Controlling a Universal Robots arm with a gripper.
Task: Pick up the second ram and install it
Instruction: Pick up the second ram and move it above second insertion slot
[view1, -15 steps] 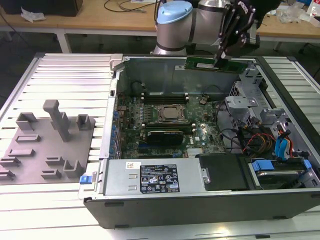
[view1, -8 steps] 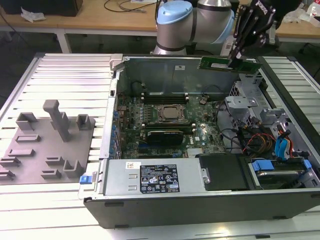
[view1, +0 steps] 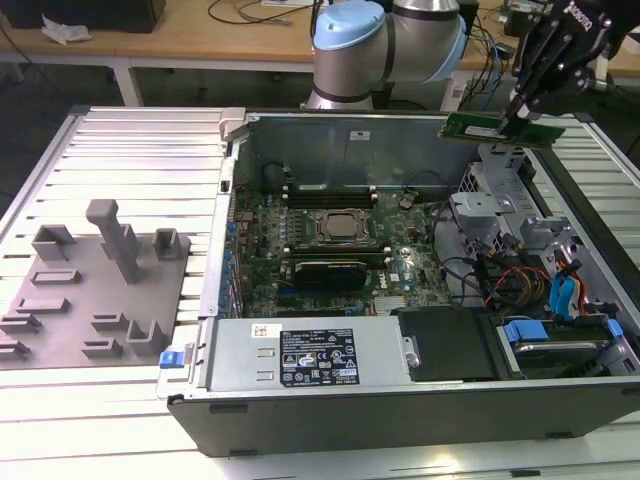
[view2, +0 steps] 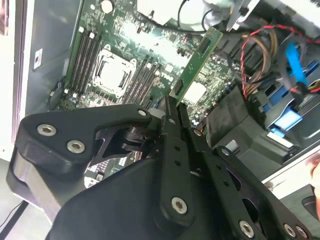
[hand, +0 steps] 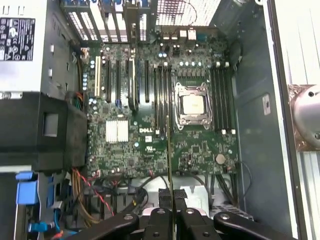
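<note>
The second ram (view1: 497, 128), a thin green stick, hangs in the air over the back right corner of the open computer case (view1: 400, 410), held near its middle. My gripper (view1: 522, 112) is shut on it from above. In the second wrist view the ram (view2: 197, 61) sticks out from between the black fingers (view2: 171, 112), above the motherboard. In the first wrist view the ram (hand: 170, 155) shows edge-on, running out from the gripper (hand: 172, 196), roughly in line with the dark memory slots (hand: 161, 97) beside the processor socket (hand: 192, 104).
The motherboard (view1: 330, 240) lies in the case with the processor socket (view1: 338, 228) at its middle. Cables and drive bays (view1: 540, 280) fill the exterior view's right. A grey block fixture with upright posts (view1: 100, 290) sits on the table at the exterior view's left.
</note>
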